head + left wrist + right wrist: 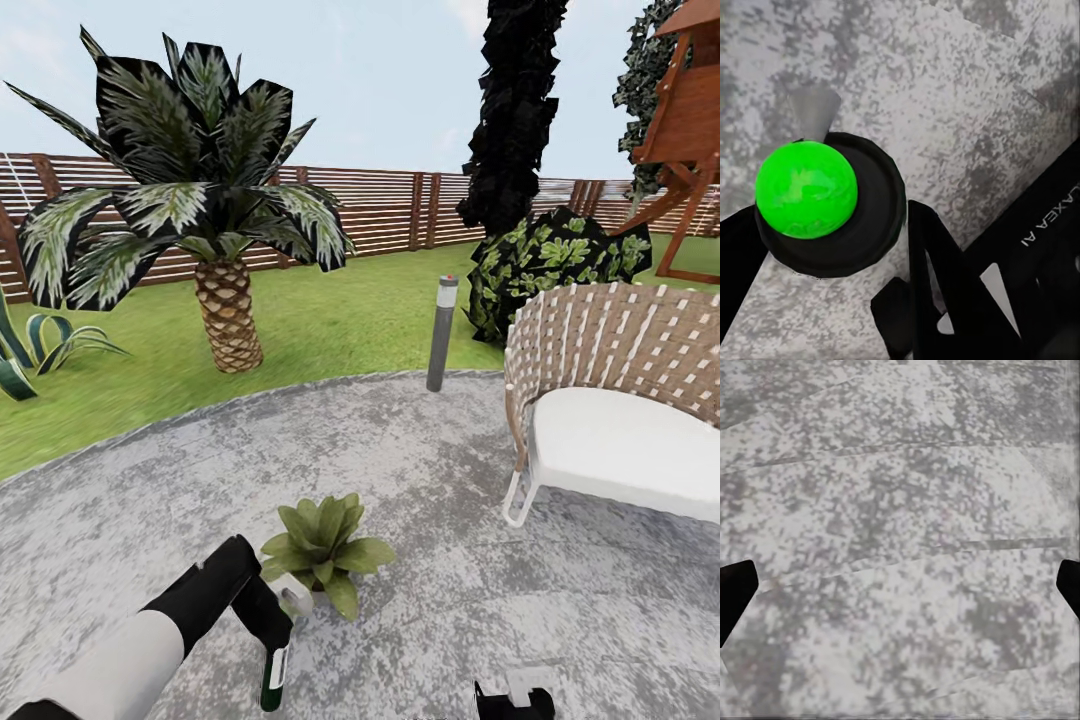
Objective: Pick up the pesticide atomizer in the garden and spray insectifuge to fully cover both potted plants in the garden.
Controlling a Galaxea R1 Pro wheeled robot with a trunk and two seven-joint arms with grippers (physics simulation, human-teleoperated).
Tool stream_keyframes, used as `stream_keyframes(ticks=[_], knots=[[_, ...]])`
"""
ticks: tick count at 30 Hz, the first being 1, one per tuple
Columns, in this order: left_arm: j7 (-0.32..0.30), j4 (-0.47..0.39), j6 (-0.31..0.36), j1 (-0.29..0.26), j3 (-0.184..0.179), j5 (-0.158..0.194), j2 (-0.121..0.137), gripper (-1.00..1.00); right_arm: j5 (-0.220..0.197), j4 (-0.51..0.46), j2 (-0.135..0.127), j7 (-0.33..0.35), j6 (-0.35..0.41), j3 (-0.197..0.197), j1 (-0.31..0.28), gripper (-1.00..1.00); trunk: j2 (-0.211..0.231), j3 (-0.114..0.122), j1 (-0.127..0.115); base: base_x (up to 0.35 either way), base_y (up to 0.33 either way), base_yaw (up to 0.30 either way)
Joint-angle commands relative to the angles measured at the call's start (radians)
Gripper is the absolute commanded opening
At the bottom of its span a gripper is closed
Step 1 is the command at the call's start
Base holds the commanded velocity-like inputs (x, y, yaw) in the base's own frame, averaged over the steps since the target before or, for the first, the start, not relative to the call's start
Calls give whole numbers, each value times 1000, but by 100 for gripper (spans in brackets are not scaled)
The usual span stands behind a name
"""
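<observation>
Head view: left gripper (272,640) clamps the pesticide atomizer (275,665) beside one potted plant (325,548) mid-patio (450,600); spraying apparently pending. Right gripper (900,585) spread, empty.

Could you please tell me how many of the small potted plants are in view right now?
1. The potted plant stands on the grey patio, just beyond the left gripper, which holds the pesticide atomizer beside it. The task names two; the second may be out of frame.
</observation>
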Motion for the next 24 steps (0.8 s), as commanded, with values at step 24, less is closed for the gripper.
stream_keyframes(ticks=[24], knots=[[-10,-3,1,2,8,-8,-1,-100,11,3,3,-4,-3,-7,-1,100,0,-1,0,78,-142,45]])
